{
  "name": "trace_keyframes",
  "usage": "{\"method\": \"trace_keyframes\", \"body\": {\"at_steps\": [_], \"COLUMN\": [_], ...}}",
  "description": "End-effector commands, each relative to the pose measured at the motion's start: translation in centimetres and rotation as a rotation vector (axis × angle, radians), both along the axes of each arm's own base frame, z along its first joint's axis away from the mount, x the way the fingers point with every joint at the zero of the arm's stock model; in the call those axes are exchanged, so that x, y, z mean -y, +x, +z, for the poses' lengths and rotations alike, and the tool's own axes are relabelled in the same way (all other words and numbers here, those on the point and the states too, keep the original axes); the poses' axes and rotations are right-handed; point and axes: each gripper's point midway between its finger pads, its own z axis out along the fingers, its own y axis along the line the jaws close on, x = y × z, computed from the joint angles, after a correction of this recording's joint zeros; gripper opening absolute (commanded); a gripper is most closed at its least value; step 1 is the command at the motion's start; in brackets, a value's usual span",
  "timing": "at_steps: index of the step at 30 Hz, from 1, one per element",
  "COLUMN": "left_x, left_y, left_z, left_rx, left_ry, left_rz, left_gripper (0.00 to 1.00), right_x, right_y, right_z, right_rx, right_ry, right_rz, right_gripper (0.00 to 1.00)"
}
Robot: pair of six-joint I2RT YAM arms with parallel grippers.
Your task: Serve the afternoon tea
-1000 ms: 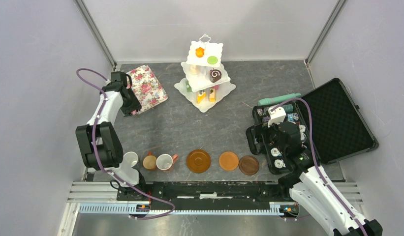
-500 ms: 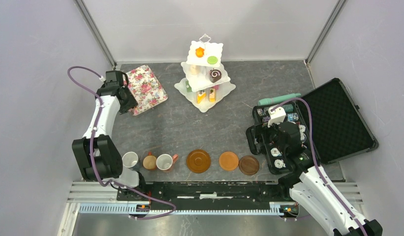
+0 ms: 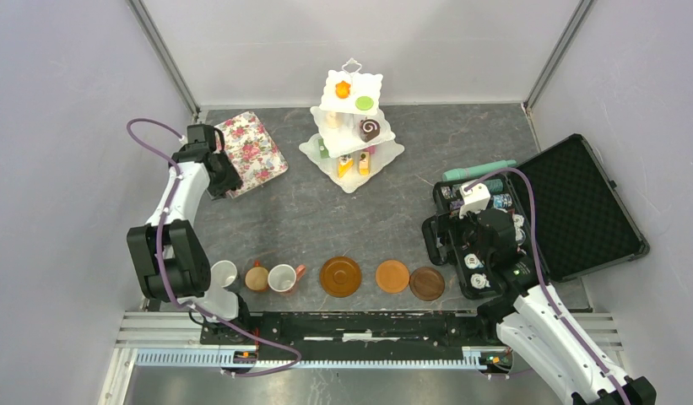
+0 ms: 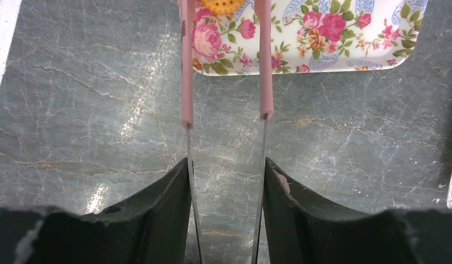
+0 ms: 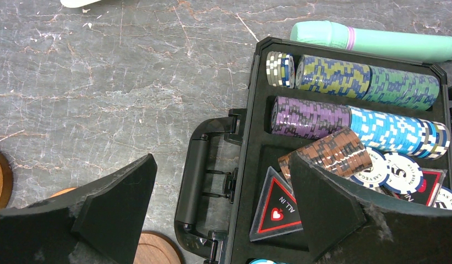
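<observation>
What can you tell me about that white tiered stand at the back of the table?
The white stand has three scalloped tiers, shrinking upward, with a thin wire loop on top. It looks like plastic. It stands upright on the grey table, far centre, near the back wall. Toy cakes sit on every tier: orange and green on top, a brown swirl roll in the middle, yellow pieces below. Nothing else touches it.

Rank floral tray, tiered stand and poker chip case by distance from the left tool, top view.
From the left tool, shut on pink tongs:
1. floral tray, right beside it, far left.
2. tiered stand, far centre.
3. poker chip case, opposite side, right.
</observation>
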Motion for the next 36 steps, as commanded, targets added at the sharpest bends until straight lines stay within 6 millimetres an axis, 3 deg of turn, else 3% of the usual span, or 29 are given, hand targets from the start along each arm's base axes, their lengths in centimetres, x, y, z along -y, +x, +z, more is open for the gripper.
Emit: {"method": "trace_keyframes", "body": {"at_steps": [1,12,19,25,31,36], "left_x": [0.4,0.9,0.8,1.0,2.8,5.5], "left_y": [0.8,1.0,0.6,0.6,0.4,0.2], "left_z": [-0.2,-1.3,-0.4,2.0,5.1,10.5], "left_rx": [0.020,-0.008,0.014,0.073,0.145,0.253], "left_ry": [-0.022,-0.051,-0.042,-0.023,-0.047,-0.080], "left_rz": [-0.019,-0.028,-0.032,-0.047,-0.093,-0.168], "left_gripper": [0.54,0.52,0.39,0.25,0.21,0.20], "right_x": [-0.4,-0.4,-0.4,-0.4,-0.4,-0.4], "right_y": [0.3,0.2,0.2,0.2,0.2,0.2], "right_z": [0.5,0.6,0.6,0.6,0.7,0.6], "right_rx": [0.022,0.026,0.028,0.029,0.030,0.028], "right_ry": [0.019,0.022,0.022,0.024,0.023,0.020], "right_rz": [0.004,0.007,0.008,0.006,0.005,0.006], "right_gripper": [0.98,0.98,0.98,0.98,0.98,0.98]}}
